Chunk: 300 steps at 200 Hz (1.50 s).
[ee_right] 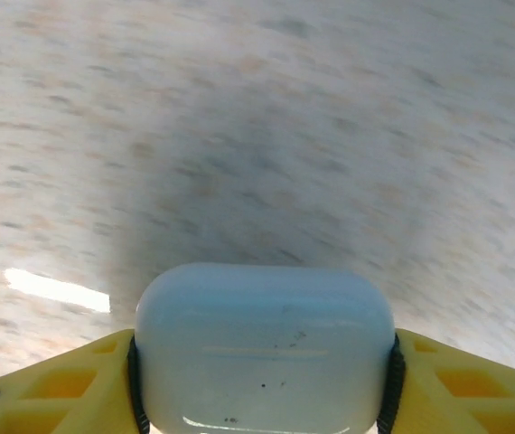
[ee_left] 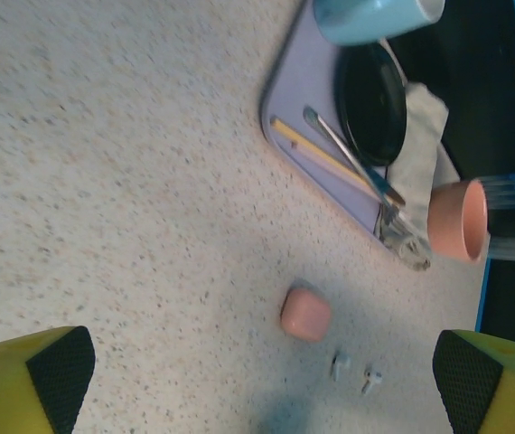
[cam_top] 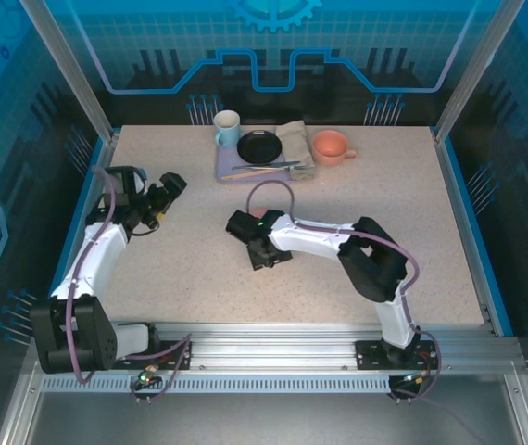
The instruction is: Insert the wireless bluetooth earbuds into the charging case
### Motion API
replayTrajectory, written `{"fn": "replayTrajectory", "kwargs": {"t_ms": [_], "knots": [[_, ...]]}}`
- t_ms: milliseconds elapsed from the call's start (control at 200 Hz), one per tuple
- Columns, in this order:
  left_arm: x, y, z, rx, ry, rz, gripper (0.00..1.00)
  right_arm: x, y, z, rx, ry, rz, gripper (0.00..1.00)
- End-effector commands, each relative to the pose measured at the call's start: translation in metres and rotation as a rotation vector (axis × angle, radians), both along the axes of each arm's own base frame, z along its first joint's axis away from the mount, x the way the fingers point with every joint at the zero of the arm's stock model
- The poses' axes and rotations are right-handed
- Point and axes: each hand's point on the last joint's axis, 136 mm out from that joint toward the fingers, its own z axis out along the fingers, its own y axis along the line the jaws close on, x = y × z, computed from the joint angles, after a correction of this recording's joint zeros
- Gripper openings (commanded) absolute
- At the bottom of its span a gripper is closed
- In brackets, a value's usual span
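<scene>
A white charging case (ee_right: 264, 344) sits between the black pads of my right gripper (ee_right: 264, 384), which is shut on its two sides. The view around it is blurred tabletop. From above, the right gripper (cam_top: 262, 252) is low over the middle of the table. In the left wrist view a salmon-pink case (ee_left: 305, 312) lies shut on the table, with two white earbuds (ee_left: 340, 364) (ee_left: 370, 380) lying just beside it. My left gripper (ee_left: 262, 384) is open and empty, well above them, and stands at the table's left (cam_top: 169, 184).
A lavender tray (cam_top: 222, 169) at the back centre holds a black plate (cam_top: 260, 146), a fork and a chopstick. A blue mug (cam_top: 227, 128), a folded napkin (cam_top: 294, 139) and a pink cup (cam_top: 331, 146) stand around it.
</scene>
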Motion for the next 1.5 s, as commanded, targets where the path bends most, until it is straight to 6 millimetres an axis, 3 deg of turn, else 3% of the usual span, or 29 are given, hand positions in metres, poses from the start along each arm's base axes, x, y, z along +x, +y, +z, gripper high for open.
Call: {"fn": "replayTrajectory", "kwargs": {"t_ms": [0,195,440,630,815,1085,1256,1496], "knots": [[0.001,-0.023,-0.012,-0.033,0.024,-0.058,0.99,-0.007,-0.023,0.009,-0.004,-0.036,-0.174,0.52],[0.004,-0.048,-0.027,-0.033,0.066,-0.112,0.99,-0.019,-0.043,-0.005,-0.038,-0.011,-0.304,0.52],[0.003,-0.065,-0.036,-0.035,0.089,-0.136,0.99,-0.026,-0.056,-0.024,-0.004,0.027,-0.476,0.51],[-0.01,-0.079,-0.047,-0.036,0.069,-0.179,0.99,-0.016,-0.053,-0.003,0.135,0.005,-0.585,0.51],[-0.039,-0.1,-0.06,-0.086,-0.052,-0.207,0.99,0.0,-0.046,0.017,0.318,0.015,-0.724,0.51],[-0.071,-0.146,-0.052,-0.074,-0.313,-0.341,0.98,0.024,-0.026,0.039,0.576,0.074,-0.859,0.5],[-0.077,-0.181,-0.051,-0.06,-0.364,-0.467,0.93,0.037,-0.012,0.048,0.704,0.123,-0.897,0.5],[-0.069,-0.215,-0.06,-0.074,-0.364,-0.545,0.81,0.047,-0.008,0.059,0.784,0.135,-0.927,0.5]]}}
